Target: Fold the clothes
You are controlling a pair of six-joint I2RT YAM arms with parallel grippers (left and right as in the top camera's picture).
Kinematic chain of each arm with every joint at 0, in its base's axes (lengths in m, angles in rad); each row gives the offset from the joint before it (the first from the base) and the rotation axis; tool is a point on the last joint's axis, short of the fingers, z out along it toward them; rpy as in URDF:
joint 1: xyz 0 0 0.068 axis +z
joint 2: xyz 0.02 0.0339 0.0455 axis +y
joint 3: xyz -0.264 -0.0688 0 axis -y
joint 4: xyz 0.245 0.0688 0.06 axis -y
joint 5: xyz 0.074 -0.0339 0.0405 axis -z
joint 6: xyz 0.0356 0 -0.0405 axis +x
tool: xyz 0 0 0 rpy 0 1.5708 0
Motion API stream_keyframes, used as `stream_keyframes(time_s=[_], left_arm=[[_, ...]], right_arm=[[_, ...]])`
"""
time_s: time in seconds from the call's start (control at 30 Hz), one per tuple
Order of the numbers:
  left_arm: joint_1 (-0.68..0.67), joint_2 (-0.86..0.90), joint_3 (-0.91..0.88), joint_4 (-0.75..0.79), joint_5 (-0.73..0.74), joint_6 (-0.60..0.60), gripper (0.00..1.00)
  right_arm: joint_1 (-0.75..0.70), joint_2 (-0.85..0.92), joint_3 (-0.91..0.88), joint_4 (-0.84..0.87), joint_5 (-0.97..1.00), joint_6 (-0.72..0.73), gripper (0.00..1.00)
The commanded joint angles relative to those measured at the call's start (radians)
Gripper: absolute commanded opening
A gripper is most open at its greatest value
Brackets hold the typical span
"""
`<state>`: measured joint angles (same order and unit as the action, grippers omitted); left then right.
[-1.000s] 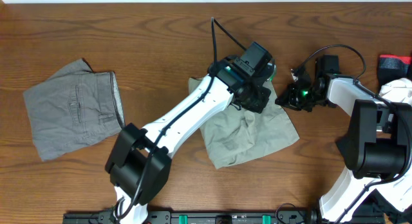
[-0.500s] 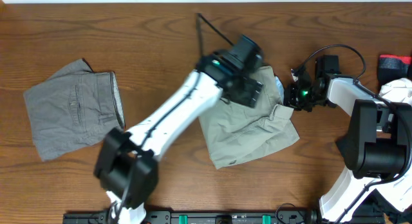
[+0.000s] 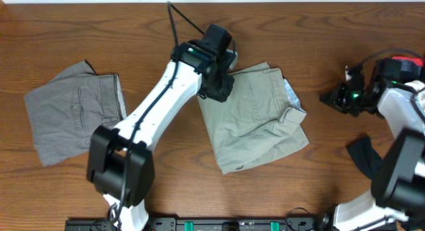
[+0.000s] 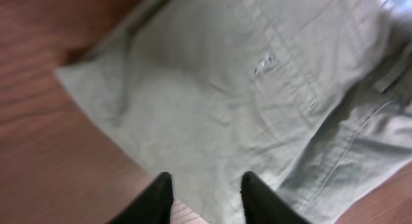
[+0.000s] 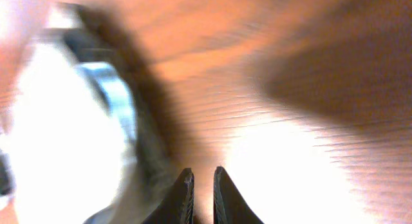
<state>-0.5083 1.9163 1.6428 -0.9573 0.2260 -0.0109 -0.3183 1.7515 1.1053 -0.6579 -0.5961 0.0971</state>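
Khaki shorts (image 3: 255,118) lie rumpled in the middle of the desk (image 3: 332,32).
Over their far-left edge is the left hand (image 4: 205,182), fingers spread and holding nothing. The right hand (image 5: 203,176) is off to the right, well apart, its fingers almost pressed together and empty. The grey shorts (image 3: 73,118) lie flat at far left.

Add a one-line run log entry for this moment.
left gripper: open above khaki shorts, holding nothing | right gripper: over bare table, empty | grey shorts: far left, untouched

Khaki shorts (image 3: 255,118): matt cloth, creased. Grey shorts (image 3: 73,118): matt cloth. Worktop (image 3: 332,32): smooth grained wood, slight sheen. Left arm (image 3: 156,105): glossy white plastic.
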Motion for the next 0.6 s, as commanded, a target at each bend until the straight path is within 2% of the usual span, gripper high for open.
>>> stream_keyframes(time_s=[0.0, 0.17, 0.23, 0.47, 0.57], left_arm=[[0.004, 0.059, -0.014, 0.009, 0.012, 0.069, 0.26], [0.004, 0.149, -0.015, 0.01, 0.002, 0.07, 0.22], [0.004, 0.179, -0.015, 0.008, 0.002, 0.07, 0.19], [0.004, 0.203, -0.015, 0.019, 0.0, 0.07, 0.19], [0.01, 0.203, -0.015, 0.02, -0.003, 0.07, 0.19]], right_arm=[[0.053, -0.085, -0.002, -0.067, -0.143, -0.086, 0.11], [0.205, -0.082, -0.008, -0.165, -0.131, -0.206, 0.11], [0.268, -0.07, -0.016, -0.163, -0.034, -0.203, 0.12], [0.351, 0.005, -0.079, -0.11, 0.42, -0.008, 0.17], [0.332, 0.05, -0.095, -0.134, 0.57, 0.12, 0.11]])
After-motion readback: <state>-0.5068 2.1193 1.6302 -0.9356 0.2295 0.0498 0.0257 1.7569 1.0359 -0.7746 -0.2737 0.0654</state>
